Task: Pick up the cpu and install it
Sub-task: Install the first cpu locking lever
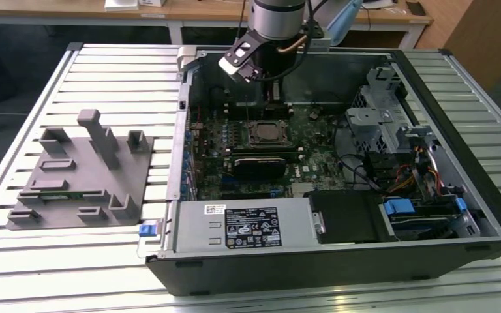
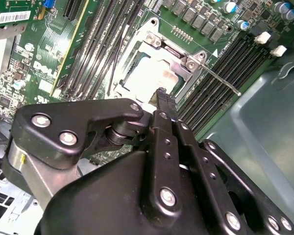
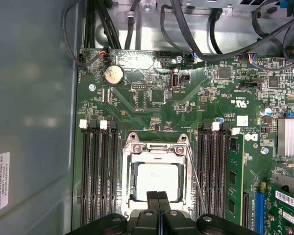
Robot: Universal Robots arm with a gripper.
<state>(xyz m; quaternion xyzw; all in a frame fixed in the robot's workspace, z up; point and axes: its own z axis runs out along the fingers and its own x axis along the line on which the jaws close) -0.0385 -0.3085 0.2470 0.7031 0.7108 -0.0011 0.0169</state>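
The gripper (image 2: 161,94) — black, fingers pressed together with nothing between them — hangs with its tips over one edge of the cpu (image 2: 149,73). The pale chip lies flat inside the socket frame (image 2: 174,51), whose thin lever (image 2: 220,81) reaches out across black memory slots (image 2: 95,44) — these flank the socket on the green motherboard (image 2: 44,49).

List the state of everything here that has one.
cpu: seated flat in the socket frame's opening.
socket frame: lying flat around the cpu.
gripper: shut, holding nothing, tips by the cpu's edge.
computer case: on its side, open.
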